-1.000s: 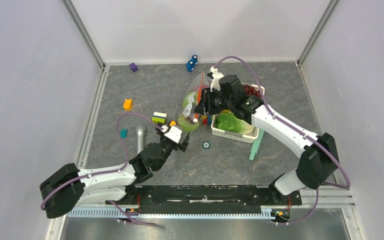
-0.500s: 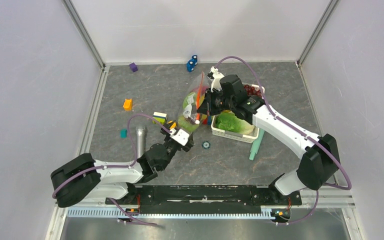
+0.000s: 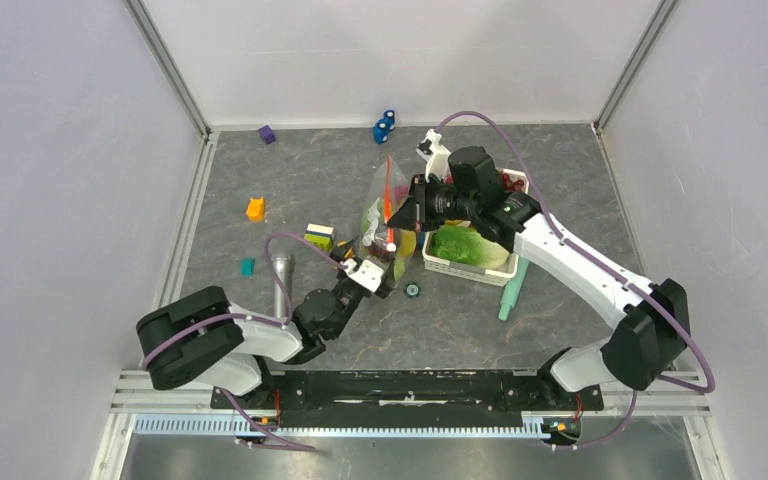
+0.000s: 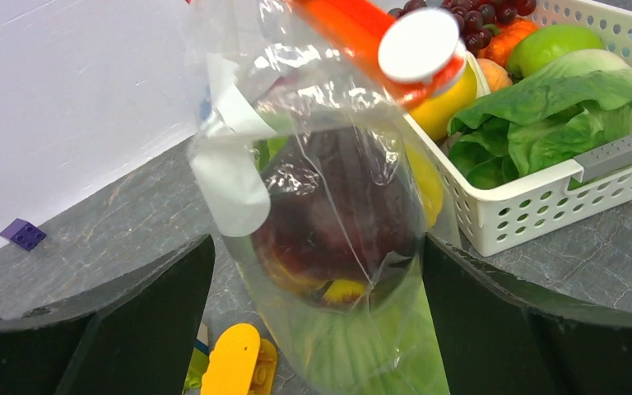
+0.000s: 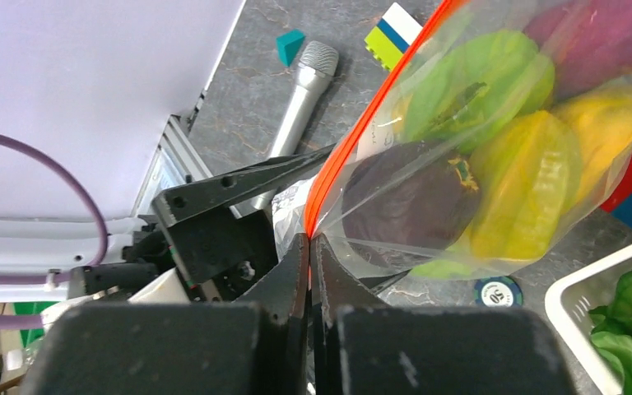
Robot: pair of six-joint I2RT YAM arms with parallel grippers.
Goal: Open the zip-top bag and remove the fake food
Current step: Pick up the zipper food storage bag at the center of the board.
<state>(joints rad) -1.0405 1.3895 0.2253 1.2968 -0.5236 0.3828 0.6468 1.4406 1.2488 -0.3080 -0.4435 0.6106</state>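
The clear zip-top bag (image 3: 384,218) hangs upright in the middle, its red-orange zipper strip (image 5: 354,140) uppermost. My right gripper (image 5: 309,239) is shut on the zipper strip and holds the bag up; it also shows in the top view (image 3: 401,213). The white slider (image 4: 418,45) sits on the strip. Inside lie the fake food: a dark purple eggplant (image 4: 337,214), pale green cabbage (image 4: 362,354), a round green fruit (image 5: 469,82), a yellow piece (image 5: 527,189) and a magenta sweet potato (image 5: 609,41). My left gripper (image 4: 317,329) is open, its fingers either side of the bag's bottom, apart from it.
A white slatted basket (image 3: 472,266) with lettuce and grapes stands right of the bag. A silver microphone (image 3: 281,280), a poker chip (image 3: 412,290), a teal tool (image 3: 510,290) and loose coloured blocks (image 3: 255,208) lie around. A yellow block (image 4: 230,362) lies by my left fingers.
My left arm has shifted a little right, keeping its open gripper at the bag's bottom. My right gripper has raised the bag, which now hangs narrower and more upright.
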